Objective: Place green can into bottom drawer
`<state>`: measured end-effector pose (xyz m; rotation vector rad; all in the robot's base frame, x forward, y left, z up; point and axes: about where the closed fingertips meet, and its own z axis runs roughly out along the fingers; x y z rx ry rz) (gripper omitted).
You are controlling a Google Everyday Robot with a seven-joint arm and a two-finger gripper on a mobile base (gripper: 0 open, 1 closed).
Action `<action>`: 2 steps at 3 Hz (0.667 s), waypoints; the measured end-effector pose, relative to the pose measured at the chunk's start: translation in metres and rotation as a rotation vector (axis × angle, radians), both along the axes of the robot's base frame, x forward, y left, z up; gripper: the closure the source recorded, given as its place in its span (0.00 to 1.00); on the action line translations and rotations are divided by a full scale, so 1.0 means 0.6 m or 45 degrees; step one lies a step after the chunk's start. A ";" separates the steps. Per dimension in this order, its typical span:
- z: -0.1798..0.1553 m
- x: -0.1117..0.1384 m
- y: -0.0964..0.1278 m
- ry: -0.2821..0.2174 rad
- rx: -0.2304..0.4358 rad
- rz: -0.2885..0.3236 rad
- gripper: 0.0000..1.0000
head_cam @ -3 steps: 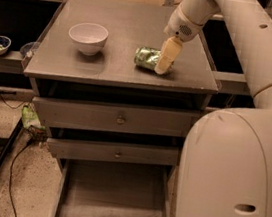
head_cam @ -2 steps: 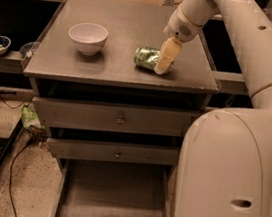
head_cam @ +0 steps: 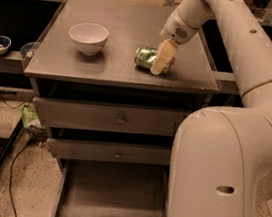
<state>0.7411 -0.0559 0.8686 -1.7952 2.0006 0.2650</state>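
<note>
A slight displacement is noted against the frames from a second ago: the gripper point(head_cam: 160, 63) is found a little further left on the green can point(head_cam: 144, 58), and the can has not shifted.

The can is seen lying on its side on the cabinet top point(head_cam: 123, 23), right of centre, well apart from the white bowl point(head_cam: 88, 37) standing upright to its left. The gripper is lowered onto the can's right end, with the cream pad laid across the can's near face. Whether the grip is closed on the can cannot be told.

The bottom drawer point(head_cam: 113, 198) is pulled out below, its flat grey floor exposed. The two shallower drawers point(head_cam: 109, 118) above it are also drawn partly out. The arm point(head_cam: 245, 50) is extended in from the right.
</note>
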 end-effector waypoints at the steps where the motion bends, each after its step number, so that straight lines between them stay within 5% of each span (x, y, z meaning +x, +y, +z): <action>1: -0.012 0.008 0.012 0.020 0.022 0.010 0.00; 2: -0.018 0.011 0.020 0.031 0.039 0.018 0.00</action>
